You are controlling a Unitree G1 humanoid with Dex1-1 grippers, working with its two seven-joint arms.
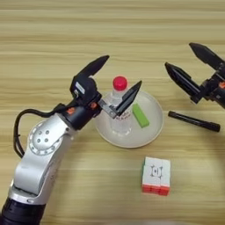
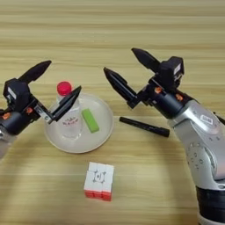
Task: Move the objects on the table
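The clear bottle (image 1: 119,107) with its red cap (image 1: 120,83) stands upright on a pale round plate (image 1: 151,130) near the middle of the wooden surface (image 1: 52,39), with a small green block (image 1: 141,115) lying on the plate just to its right. The left gripper (image 1: 118,75) hangs over the plate's left side with its two black fingers (image 1: 94,67) spread wide: one finger points up and away past the bottle's far left, the other crosses in front of the bottle's shoulder, so the cap sits between and below the two tips. Whether that nearer finger touches the bottle cannot be told. The upper part of the bottle is clear and partly covered by the finger, which makes its outline hard to follow. The puzzle cube (image 2: 99,180) lies on the bare surface nearer the robot, just off the plate's near right rim, white face up with red along its near edge, well apart from both grippers. The right gripper (image 2: 124,67) hovers right of the plate, fingers wide apart and pointing toward the left, holding nothing. A black pen (image 2: 144,126) lies on the surface under it. In the left eye view the right arm is cut off at the picture's edge.
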